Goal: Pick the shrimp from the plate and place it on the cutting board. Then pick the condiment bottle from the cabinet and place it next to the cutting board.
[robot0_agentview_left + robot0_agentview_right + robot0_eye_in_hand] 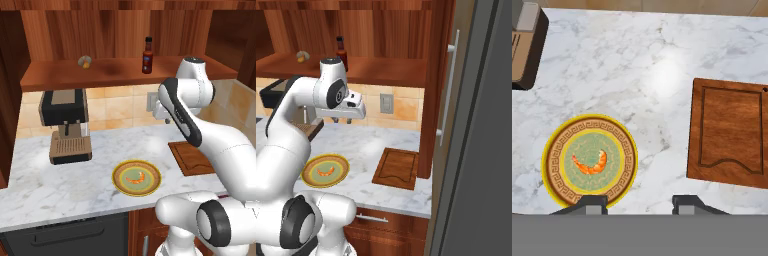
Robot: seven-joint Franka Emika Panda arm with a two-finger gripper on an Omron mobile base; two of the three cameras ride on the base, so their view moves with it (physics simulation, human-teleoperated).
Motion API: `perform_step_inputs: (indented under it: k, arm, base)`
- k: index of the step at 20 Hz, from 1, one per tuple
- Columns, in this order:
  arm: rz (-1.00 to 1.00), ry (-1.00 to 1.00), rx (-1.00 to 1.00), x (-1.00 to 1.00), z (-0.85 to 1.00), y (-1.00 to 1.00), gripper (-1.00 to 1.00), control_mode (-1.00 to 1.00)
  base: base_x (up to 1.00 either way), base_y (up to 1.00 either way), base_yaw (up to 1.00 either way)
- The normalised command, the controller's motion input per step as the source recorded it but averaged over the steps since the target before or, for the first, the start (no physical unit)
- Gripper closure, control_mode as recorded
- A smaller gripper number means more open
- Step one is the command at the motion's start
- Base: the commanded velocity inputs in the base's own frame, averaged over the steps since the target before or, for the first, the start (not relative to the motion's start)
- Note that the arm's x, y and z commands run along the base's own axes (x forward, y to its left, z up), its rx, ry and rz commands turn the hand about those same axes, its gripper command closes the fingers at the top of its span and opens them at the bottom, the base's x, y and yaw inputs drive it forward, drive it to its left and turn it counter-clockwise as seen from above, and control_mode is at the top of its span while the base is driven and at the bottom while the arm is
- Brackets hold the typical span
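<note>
A reddish-brown wall cabinet (115,30) spans the back of a simulated kitchen, its single plank shelf carrying one condiment bottle (147,56) and one small round yellowish object (85,61). Below, on the marble counter (60,185), stand one coffee machine (66,126), one cutting board (729,132) and one patterned plate (559,145). The robot's forearm hides part of the board in the left base view. The gripper (640,204) hangs high over the counter, jaws apart and empty, only its fingertips showing. The lone shrimp (591,164) lies at the plate's centre, well below the jaws and off toward the left fingertip in the hand view.
</note>
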Motion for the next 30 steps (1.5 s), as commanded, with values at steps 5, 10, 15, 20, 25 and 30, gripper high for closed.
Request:
perform_step_inputs:
  k: [5,10,15,20,25,30]
  arm:
    - [0.00,0.00,0.00,-0.16,-0.03,0.01,-1.00,-1.00]
    - [0.00,0.00,0.00,-0.36,-0.08,0.15,-1.00,-1.00]
    - [0.00,0.00,0.00,-0.41,-0.13,0.22,-1.00,-1.00]
    - [0.00,0.00,0.00,-0.40,-0.14,0.23,-1.00,-1.00]
    - [0.00,0.00,0.00,-0.42,-0.16,0.11,-1.00,-1.00]
    - [-0.03,0.00,0.00,-0.35,-0.12,0.04,-1.00,-1.00]
  base:
    - [0.00,0.00,0.00]
    - [0.00,0.00,0.00]
    - [0.00,0.00,0.00]
    - [0.00,0.00,0.00]
    - [0.00,0.00,0.00]
    - [0.00,0.00,0.00]
